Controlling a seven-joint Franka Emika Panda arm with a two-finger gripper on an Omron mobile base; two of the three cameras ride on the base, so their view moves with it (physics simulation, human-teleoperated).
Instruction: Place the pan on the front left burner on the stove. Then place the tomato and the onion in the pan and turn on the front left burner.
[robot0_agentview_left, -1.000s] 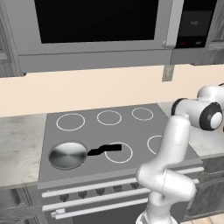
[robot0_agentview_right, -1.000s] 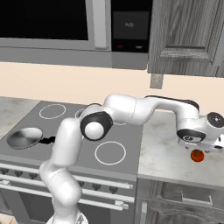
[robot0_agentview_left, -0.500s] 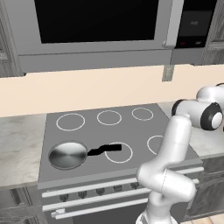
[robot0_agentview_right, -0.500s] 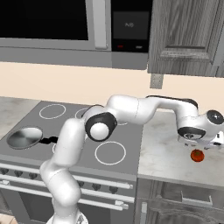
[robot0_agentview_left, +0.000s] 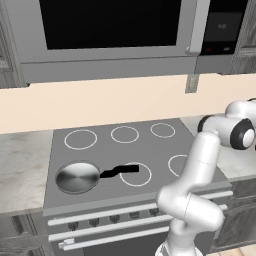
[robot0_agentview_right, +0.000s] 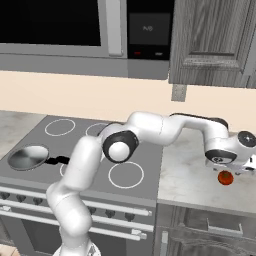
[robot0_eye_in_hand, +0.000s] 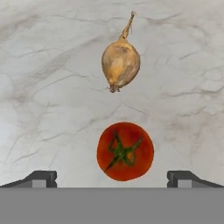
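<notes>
Arm stretched far right over the bench (robot0_agentview_right: 190, 175), hand pointing down. Fingers (robot0_eye_in_hand: 40, 178) released, spread wide either side of the tomato (robot0_eye_in_hand: 125, 151). Onion (robot0_eye_in_hand: 120, 62) lies just beyond. Pan (robot0_agentview_left: 77, 177) sits on the front left burner.

Kitchen: stove (robot0_agentview_left: 150, 150), microwave (robot0_agentview_left: 110, 35), marble counter (robot0_agentview_right: 190, 170), cabinets (robot0_agentview_right: 215, 40)

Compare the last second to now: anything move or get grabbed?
Only the arm moved: in the right base view the hand slid a little further right along the counter, and its gripper now hangs open right above the tomato. Nothing was grabbed or released. The pan stays on the front left burner of the stove; the tomato hasn't shifted, with the onion beside it.
</notes>
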